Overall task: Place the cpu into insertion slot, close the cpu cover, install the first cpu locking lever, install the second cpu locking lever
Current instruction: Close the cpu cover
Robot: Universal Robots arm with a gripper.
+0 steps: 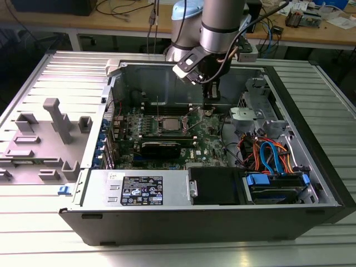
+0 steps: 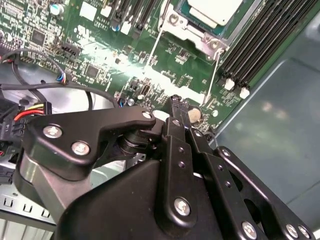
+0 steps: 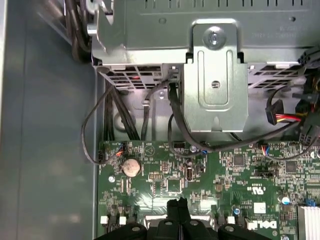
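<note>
The cpu (image 2: pixel 216 9), with its dull silver top, lies in the insertion slot (image 1: pixel 160 125) on the green board. The silver cpu cover (image 2: pixel 194 34) stands open beside it. Two thin wire locking levers (image 2: pixel 151 49) (image 2: pixel 214 75) stick out from the socket towards my gripper, apparently unlatched. My black gripper (image 2: pixel 175 102) hovers low over the board beside the socket, on the exterior view's right of it (image 1: pixel 209 108). Its fingertips (image 3: pixel 177 202) are pressed together with nothing visible between them.
The board lies in an open computer case (image 1: pixel 311 183). Black memory sticks (image 2: pixel 260 35) run beside the socket. A coin battery (image 3: pixel 131 166), a metal drive cage (image 3: pixel 215 75) and looping cables (image 3: pixel 95 125) lie close to my gripper. Grey fixtures (image 1: pixel 55 119) stand on the exterior view's left.
</note>
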